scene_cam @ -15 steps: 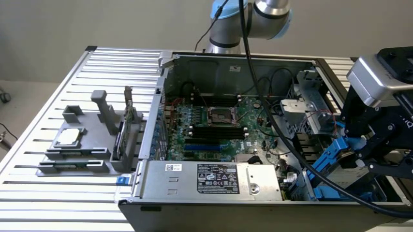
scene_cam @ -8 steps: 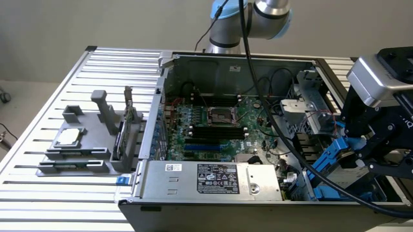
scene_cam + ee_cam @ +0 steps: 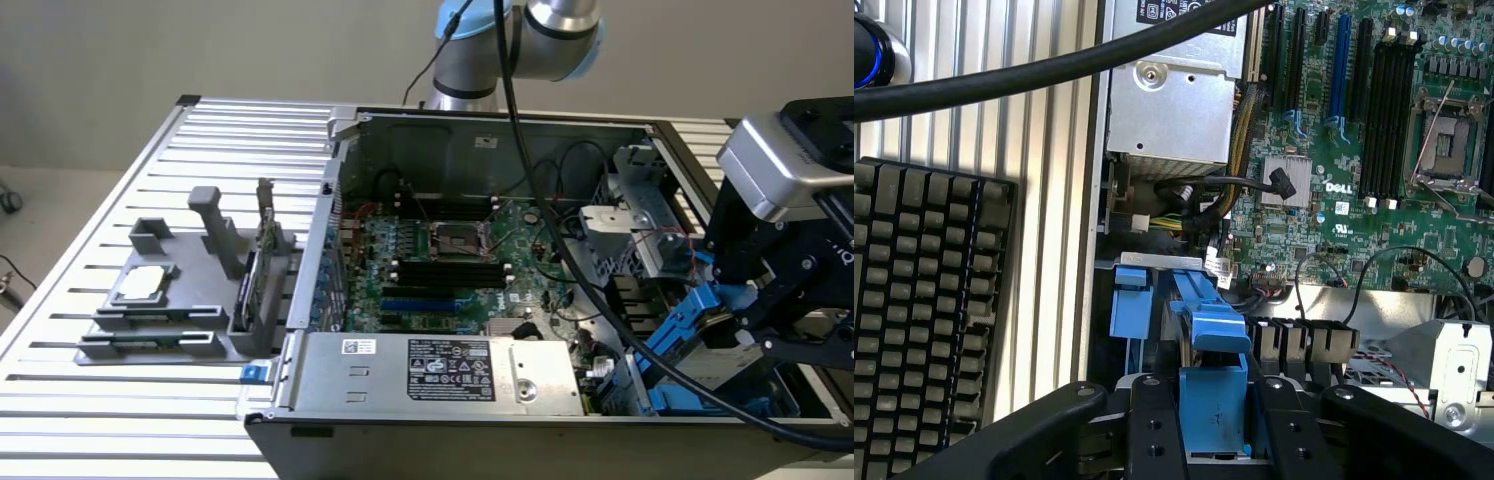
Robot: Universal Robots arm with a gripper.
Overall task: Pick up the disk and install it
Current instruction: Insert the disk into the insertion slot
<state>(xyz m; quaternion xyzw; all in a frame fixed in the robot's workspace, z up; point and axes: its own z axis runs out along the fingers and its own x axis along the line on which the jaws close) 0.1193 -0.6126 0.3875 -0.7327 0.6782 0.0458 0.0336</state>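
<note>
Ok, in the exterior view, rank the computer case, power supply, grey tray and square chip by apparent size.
Largest: computer case.
Next: power supply and grey tray, about alike, so not ranked against each other.
Smallest: square chip.

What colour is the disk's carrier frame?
Blue. The disk shows best in the wrist view.

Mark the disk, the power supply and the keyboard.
disk (image 3: pixel 1214 410): wrist view, blue carrier end.
power supply (image 3: pixel 447 368): exterior view, its black label.
keyboard (image 3: pixel 924 300): wrist view, middle keys.
</note>
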